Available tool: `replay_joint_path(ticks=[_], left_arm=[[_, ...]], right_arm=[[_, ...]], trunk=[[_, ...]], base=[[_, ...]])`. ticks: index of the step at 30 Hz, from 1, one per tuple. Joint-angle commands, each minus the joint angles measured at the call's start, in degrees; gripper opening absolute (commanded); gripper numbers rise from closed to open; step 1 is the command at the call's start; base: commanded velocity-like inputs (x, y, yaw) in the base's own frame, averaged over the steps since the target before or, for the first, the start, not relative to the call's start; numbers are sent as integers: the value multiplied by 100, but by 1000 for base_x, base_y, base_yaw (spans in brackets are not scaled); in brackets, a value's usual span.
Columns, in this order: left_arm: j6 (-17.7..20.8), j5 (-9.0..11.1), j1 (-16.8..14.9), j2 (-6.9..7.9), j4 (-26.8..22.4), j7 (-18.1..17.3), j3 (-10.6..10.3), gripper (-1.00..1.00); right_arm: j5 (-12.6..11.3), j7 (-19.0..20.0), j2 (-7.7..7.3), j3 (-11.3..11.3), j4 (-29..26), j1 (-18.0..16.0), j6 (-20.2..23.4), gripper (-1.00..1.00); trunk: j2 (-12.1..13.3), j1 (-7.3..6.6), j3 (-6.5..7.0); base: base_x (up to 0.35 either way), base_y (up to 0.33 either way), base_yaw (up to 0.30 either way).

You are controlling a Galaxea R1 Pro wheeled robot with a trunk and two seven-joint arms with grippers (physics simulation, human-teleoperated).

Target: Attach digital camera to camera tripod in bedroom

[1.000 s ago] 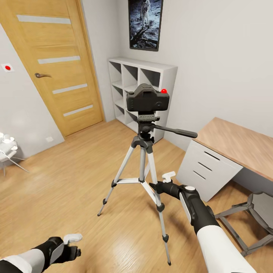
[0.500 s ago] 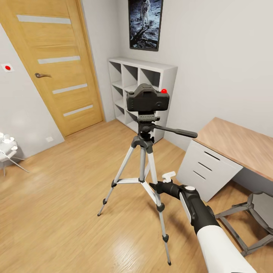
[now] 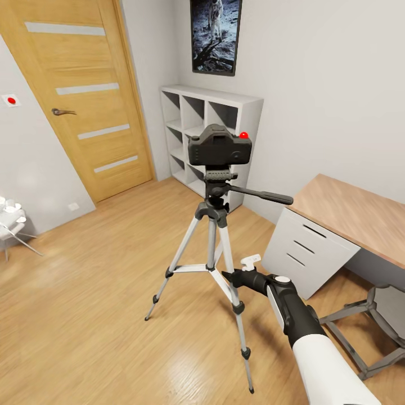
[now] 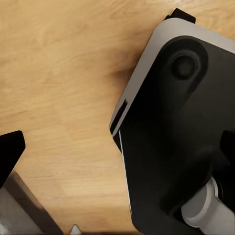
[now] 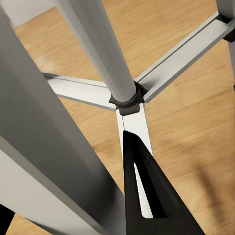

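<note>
Door (image 3: 73, 95): oak, far left, no lettering I can read.
Shelf (image 3: 216, 132): white cubes against the wall.
Poster (image 3: 215, 35): astronaut picture, no legible text.
Camera (image 3: 219, 147): black, red dot on top, sits on the tripod (image 3: 212, 247) head, mid-room; no brand visible.
My right gripper (image 3: 241, 269): low, beside a tripod leg; I cannot tell whether its fingers are apart.
Desk (image 3: 354, 216): wood top, right.
</note>
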Motion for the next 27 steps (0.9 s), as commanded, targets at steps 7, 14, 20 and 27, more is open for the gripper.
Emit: replay_joint_path(ticks=[7, 14, 20, 27], left_arm=[[-18, 50, 37, -48, -4, 123, -48, 100], [-23, 55, 48, -89, -4, 142, -48, 100], [-26, 70, 51, -102, -4, 147, -48, 100], [-23, 72, 50, -104, -4, 148, -48, 100]], right_arm=[[542, 42, 6, -42, 204, -4, 40, -100], [549, 42, -2, -42, 202, -4, 43, 100], [550, 42, 0, -42, 202, -4, 42, 100], [551, 48, 1, -42, 202, -4, 42, 100]], trunk=[[-8, 4, -10], [-8, 4, -10], [-8, 4, -10], [-8, 4, -10]], base=[[0, 0, 0], [0, 0, 0], [0, 0, 0], [0, 0, 0]])
